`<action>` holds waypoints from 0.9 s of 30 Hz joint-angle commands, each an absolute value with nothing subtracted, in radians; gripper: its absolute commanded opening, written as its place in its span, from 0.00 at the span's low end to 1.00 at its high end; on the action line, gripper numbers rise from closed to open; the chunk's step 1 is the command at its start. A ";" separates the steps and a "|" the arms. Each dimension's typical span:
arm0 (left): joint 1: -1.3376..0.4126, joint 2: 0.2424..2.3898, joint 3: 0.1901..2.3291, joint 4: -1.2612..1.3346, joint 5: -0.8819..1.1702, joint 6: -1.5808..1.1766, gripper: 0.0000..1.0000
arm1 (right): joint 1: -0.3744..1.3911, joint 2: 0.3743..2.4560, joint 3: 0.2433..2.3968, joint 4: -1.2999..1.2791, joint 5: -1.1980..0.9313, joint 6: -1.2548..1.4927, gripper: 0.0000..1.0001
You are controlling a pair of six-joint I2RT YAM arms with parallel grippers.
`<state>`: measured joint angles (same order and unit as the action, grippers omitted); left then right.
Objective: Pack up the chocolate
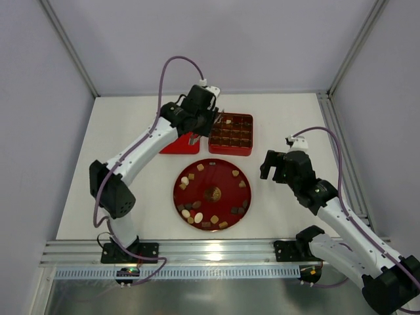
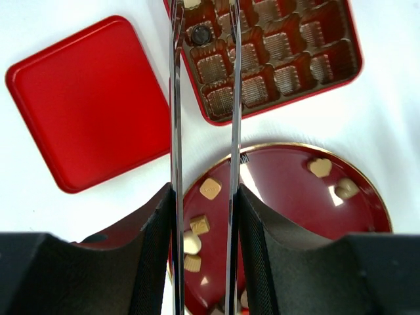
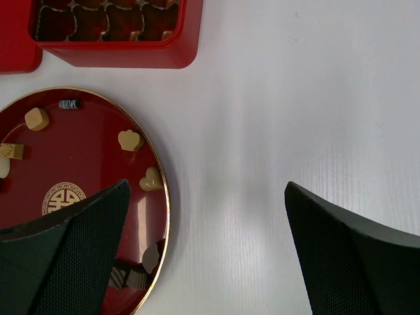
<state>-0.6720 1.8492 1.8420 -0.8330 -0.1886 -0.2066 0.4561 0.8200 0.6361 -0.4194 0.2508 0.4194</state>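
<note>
Several small chocolate pieces (image 1: 195, 216), tan, cream and dark, lie round the edge of the round red plate (image 1: 226, 177). My left gripper (image 1: 211, 119) is shut on long metal tweezers (image 2: 176, 98), whose two blades reach over the far-left corner of the red grid box (image 2: 354, 39). The blades stand apart. Between them a dark round chocolate (image 2: 200, 34) sits in a compartment. My right gripper (image 3: 207, 187) is open and holds nothing, over bare table just right of the plate's rim (image 3: 164, 197).
The red box lid (image 2: 88, 98) lies flat to the left of the box (image 1: 231, 152). A gold emblem (image 1: 212, 193) marks the plate's middle. The white table is walled at the back and both sides, with a metal rail along the near edge.
</note>
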 commanded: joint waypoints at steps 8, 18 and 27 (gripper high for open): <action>-0.672 1.508 1.642 -1.049 -0.068 -0.193 0.41 | 0.453 0.773 0.666 -0.416 0.247 0.405 1.00; -0.732 1.247 1.407 -1.201 -0.034 -0.255 0.42 | 0.451 0.790 0.663 -0.403 0.221 0.410 1.00; -0.859 1.151 1.249 -1.255 -0.049 -0.336 0.42 | 0.453 0.827 0.653 -0.374 0.189 0.414 1.00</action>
<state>-0.8207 1.1805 1.2644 -1.2343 -0.0597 -0.2996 0.4561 0.8188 0.6361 -0.4183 0.2043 0.4175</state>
